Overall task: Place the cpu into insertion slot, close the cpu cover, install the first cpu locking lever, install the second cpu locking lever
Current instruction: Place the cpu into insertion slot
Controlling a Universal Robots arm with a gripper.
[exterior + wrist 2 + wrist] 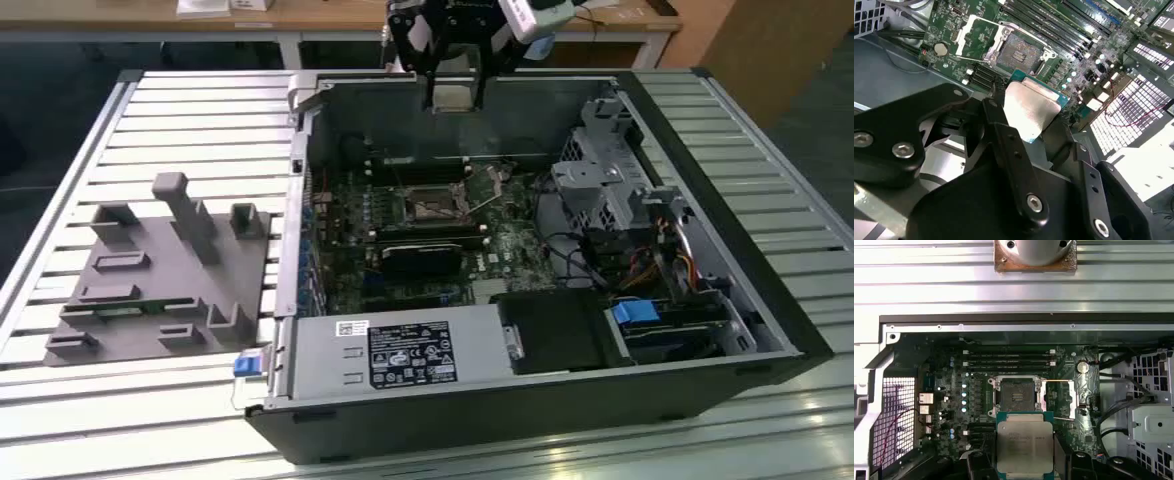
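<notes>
Exterior view: an open computer case (534, 400) lies on a slatted table (174, 110), with a grey fixture block (160, 270) on the exterior view's left. The gripper (451, 92) hangs above the far wall of the case, clamped on the cpu (451, 97), a pale square between its fingers. The insertion slot (430, 205) lies on the motherboard, nearer than the gripper and well apart from it. Second wrist view: the black fingers (1004, 132) pinch the cpu (1031, 112) by two opposite edges, its dull silver top facing the camera. Beyond it the insertion slot (1021, 49) stands bare, with the cpu cover (990, 55) swung open beside it. First wrist view: the cpu (1024, 447) is held clear of the board. The insertion slot (1015, 395) lies just beyond its edge, the cpu cover (1072, 400) is laid back alongside the socket, and the long memory slots (1006, 360) lie farther off. Handling, as a judgement: the chip is light, stiff and smooth-topped, so it could slip or tilt in a loose pinch. Its underside contacts and the socket's contacts are likely fragile. The safe hold is at the side edges, as here, leaving the top and underside untouched and the chip level.
</notes>
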